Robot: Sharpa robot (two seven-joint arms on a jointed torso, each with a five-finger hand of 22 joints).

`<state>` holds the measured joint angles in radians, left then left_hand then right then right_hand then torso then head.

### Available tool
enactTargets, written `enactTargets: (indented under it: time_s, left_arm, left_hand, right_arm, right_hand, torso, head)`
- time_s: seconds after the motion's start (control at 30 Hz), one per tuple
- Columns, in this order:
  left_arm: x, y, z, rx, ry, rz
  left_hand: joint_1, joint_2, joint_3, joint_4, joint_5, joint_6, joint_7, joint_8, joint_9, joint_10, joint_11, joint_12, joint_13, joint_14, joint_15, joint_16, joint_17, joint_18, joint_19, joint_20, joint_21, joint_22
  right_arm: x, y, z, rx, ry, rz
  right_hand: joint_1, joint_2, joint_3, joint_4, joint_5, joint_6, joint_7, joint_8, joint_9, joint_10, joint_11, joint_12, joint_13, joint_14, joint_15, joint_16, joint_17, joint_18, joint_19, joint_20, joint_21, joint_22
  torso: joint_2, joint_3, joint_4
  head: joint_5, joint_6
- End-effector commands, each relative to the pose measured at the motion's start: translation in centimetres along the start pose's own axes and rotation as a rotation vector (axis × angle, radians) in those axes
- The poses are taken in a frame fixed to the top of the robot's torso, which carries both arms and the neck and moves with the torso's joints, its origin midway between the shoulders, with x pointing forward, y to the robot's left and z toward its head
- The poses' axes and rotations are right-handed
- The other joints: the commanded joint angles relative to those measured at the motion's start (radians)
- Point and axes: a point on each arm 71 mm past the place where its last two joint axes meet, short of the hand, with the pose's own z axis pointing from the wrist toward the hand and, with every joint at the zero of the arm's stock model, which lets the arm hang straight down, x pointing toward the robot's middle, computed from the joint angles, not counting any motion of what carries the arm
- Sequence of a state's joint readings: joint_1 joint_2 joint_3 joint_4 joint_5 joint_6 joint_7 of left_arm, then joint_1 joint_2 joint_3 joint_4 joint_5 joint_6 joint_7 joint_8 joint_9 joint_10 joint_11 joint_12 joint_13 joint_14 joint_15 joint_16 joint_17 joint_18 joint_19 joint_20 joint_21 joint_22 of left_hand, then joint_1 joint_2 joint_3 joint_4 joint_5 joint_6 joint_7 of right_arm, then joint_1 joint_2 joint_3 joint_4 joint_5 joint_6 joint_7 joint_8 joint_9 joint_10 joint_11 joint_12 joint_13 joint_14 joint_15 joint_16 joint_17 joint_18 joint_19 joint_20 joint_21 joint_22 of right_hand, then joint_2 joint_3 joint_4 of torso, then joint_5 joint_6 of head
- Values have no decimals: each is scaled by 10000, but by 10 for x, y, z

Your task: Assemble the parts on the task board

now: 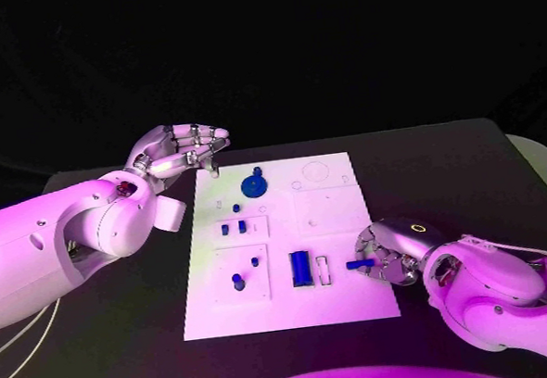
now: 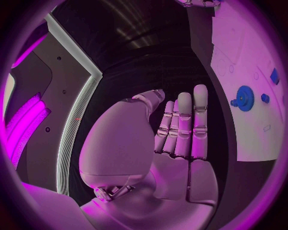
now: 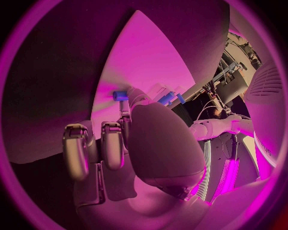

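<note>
Black table (image 1: 458, 157) bears white task board (image 1: 349, 306).

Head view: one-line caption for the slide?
Right hand pinches a small blue part over the task board; left hand hovers empty beside its far corner.

We can read no text, label, brand or number anywhere here. The task board (image 1: 349, 306) bears only faint outlines, with no lettering we can make out. The arms and hands carry no legible marks either.
</note>
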<state>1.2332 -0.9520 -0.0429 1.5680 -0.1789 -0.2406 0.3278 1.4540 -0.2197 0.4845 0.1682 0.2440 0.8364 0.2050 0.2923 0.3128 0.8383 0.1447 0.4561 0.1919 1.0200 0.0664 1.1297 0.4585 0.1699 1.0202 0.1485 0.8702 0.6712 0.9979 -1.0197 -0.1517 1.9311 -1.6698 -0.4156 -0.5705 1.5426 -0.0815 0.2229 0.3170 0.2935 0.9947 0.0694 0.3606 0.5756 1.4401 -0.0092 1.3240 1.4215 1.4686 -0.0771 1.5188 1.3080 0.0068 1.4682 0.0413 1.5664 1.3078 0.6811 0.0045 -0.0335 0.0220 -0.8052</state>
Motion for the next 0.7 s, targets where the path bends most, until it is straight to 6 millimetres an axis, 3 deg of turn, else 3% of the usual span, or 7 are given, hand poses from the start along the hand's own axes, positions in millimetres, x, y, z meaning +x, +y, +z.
enactTargets:
  time_s: [0.03,0.13,0.33,0.63,0.7]
  left_arm:
    - [3,-1,1,72,153,-98]
    - [3,-1,1,74,157,-100]
    - [4,-1,1,77,174,-105]
    - [4,-1,1,71,177,-107]
    - [4,-1,1,72,182,-108]
  left_hand:
    - [-39,34,46,35,65,-68,-18,65,-13,-77,-3,36,-9,-84,-12,36,-8,149,-67,25,-46,-5]
    - [-39,34,46,35,65,-68,-18,65,-13,-77,-3,36,-9,-84,-12,36,-8,149,-67,25,-46,-5]
    - [-31,38,55,28,67,-77,-16,70,-15,-86,-3,51,-11,-87,-13,42,-13,150,-67,24,-46,-4]
    - [-31,38,55,28,67,-77,-16,70,-15,-86,-3,51,-11,-87,-13,42,-13,150,-67,24,-46,-4]
    - [-31,38,55,28,67,-77,-16,70,-15,-86,-3,51,-11,-87,-13,42,-13,150,-67,24,-46,-4]
  right_arm:
    - [-4,3,-1,146,-98,486]
    - [-6,7,-1,161,-94,1009]
    - [-5,16,1,197,219,1986]
    - [-1,23,6,219,545,2447]
    - [1,25,8,235,708,2519]
  right_hand:
    - [-339,-4,753,-337,179,48,-28,183,254,100,-15,53,-215,742,50,11,1209,-68,1026,-40,44,2630]
    - [-646,-185,1383,-385,262,35,-40,262,362,145,-21,98,-177,749,45,22,1240,-68,1026,-36,44,2630]
    - [-1213,-442,1994,-412,252,14,-44,342,486,169,-13,113,-154,749,44,21,1242,-68,1026,-40,44,2630]
    - [-1574,-566,2275,-414,323,15,-42,382,550,183,-11,126,-137,750,43,20,1244,-68,1026,-41,44,2630]
    - [-1904,-579,2340,-326,251,34,-40,392,567,201,-6,152,-116,754,49,27,1263,-68,1026,-36,44,2630]
  torso:
    - [1,-4,-9]
    - [10,-4,-1]
    - [17,-4,5]
    - [13,-3,-11]
    - [15,-3,-6]
  head:
    - [-7,-2]
    - [-6,10]
    - [4,-3]
    - [20,-21]
    - [13,-26]
